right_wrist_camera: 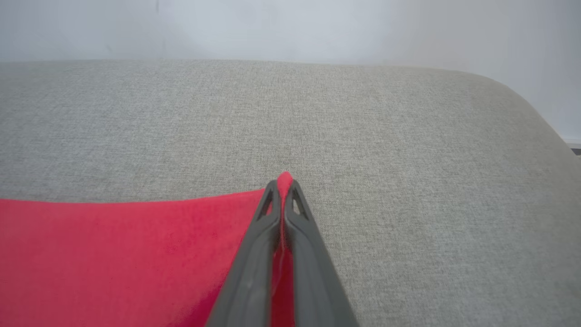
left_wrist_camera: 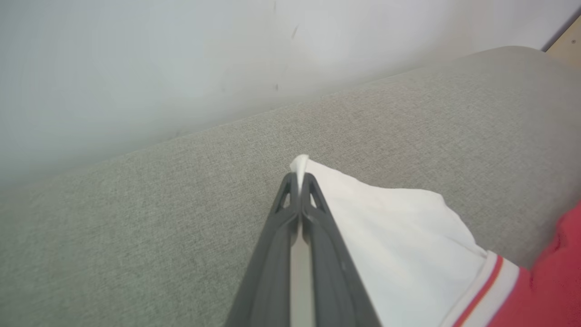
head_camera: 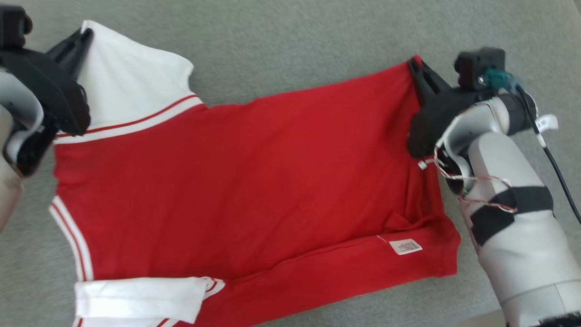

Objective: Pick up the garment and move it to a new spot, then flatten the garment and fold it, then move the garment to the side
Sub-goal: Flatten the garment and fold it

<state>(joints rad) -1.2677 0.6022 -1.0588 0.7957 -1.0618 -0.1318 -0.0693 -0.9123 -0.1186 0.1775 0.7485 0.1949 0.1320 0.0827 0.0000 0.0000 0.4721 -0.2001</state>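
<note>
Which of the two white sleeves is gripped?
The far sleeve, its corner pinched by the left gripper; the near sleeve lies folded, untouched.

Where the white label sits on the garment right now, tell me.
In the head view the white label lies at lower right on the red garment, on a folded-over strip along its near edge, just left of the robot's right forearm.

No text is legible: the white label [head_camera: 405,246] on the red garment [head_camera: 254,181] is too blurred.
</note>
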